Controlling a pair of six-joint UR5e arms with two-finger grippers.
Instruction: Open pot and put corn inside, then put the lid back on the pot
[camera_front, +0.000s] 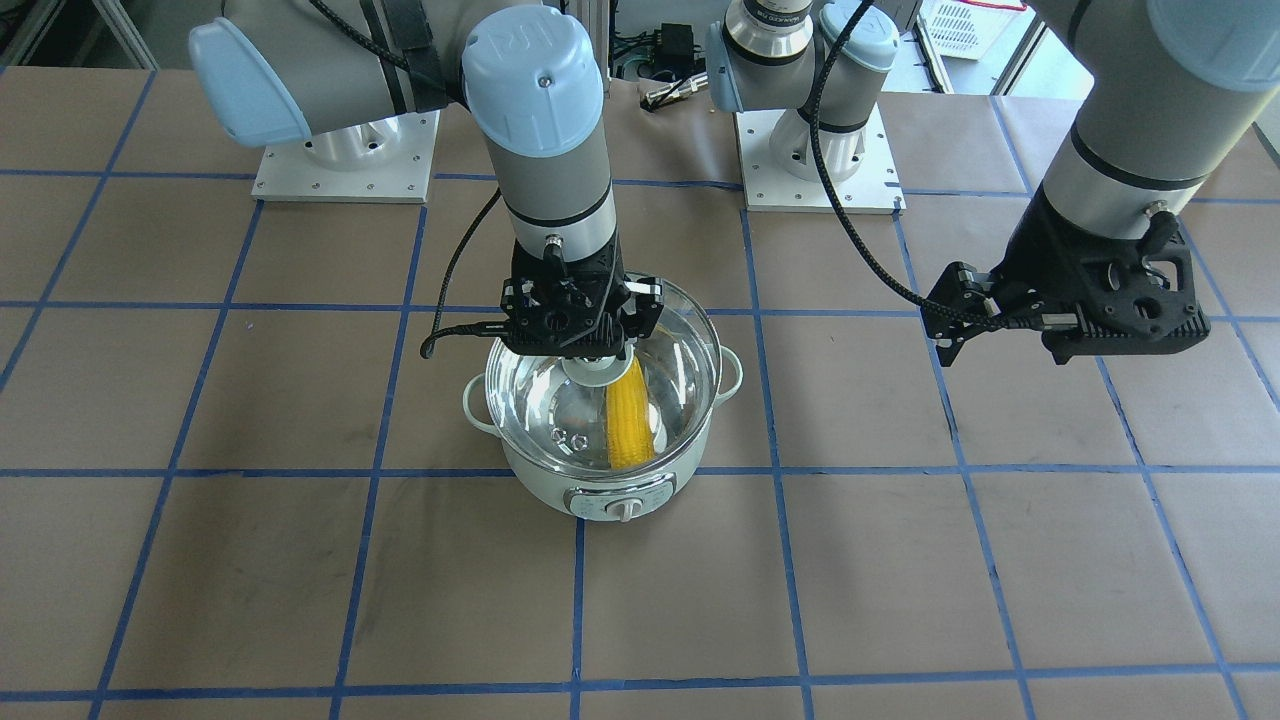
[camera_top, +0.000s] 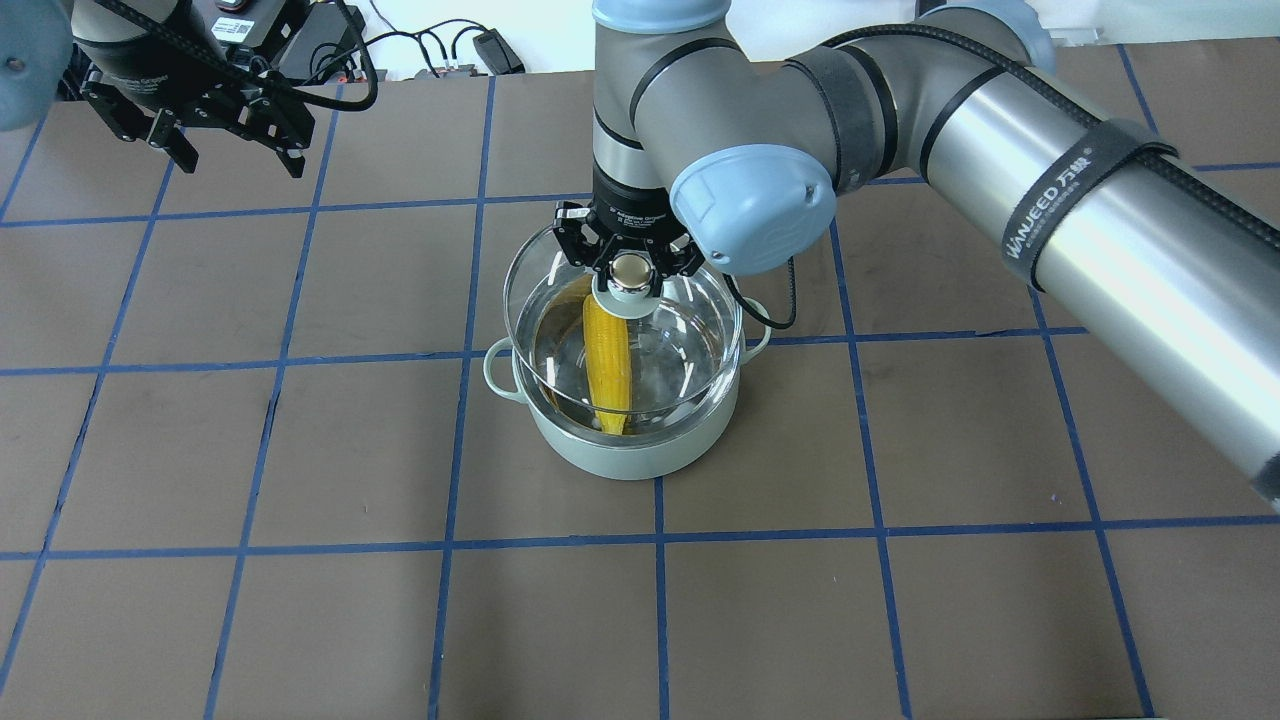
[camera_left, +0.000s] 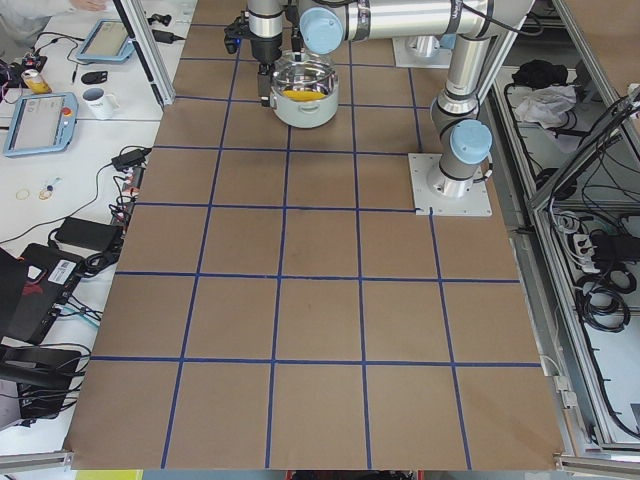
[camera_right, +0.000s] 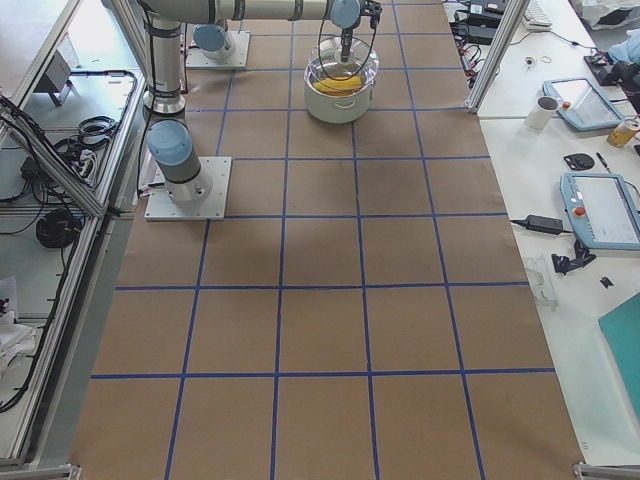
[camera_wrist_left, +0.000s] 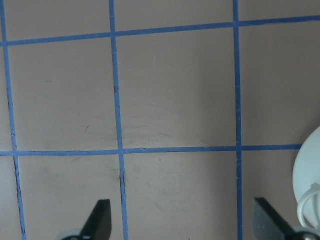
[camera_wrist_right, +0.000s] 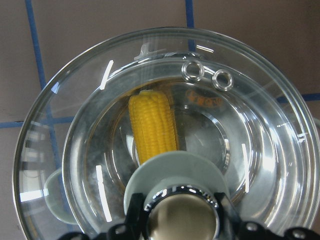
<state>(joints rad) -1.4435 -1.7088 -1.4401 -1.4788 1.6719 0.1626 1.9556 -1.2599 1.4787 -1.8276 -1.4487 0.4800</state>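
The pale green pot (camera_top: 640, 455) stands mid-table, control dial facing the front camera (camera_front: 626, 510). The yellow corn (camera_top: 607, 360) lies inside it on the steel bottom and also shows in the right wrist view (camera_wrist_right: 152, 125). My right gripper (camera_top: 628, 275) is shut on the beige knob of the glass lid (camera_top: 700, 330) from straight above. It holds the lid just over the pot's mouth, slightly toward the robot's side. My left gripper (camera_top: 240, 160) is open and empty, raised far to the pot's left; in its wrist view (camera_wrist_left: 182, 220) the jaws stand wide apart over bare table.
The table is brown board with a blue tape grid (camera_top: 660, 540). The arm bases (camera_front: 345, 160) are bolted at the robot's side of the table. Side desks with tablets and a mug (camera_left: 98, 100) stand beyond the table's far edge.
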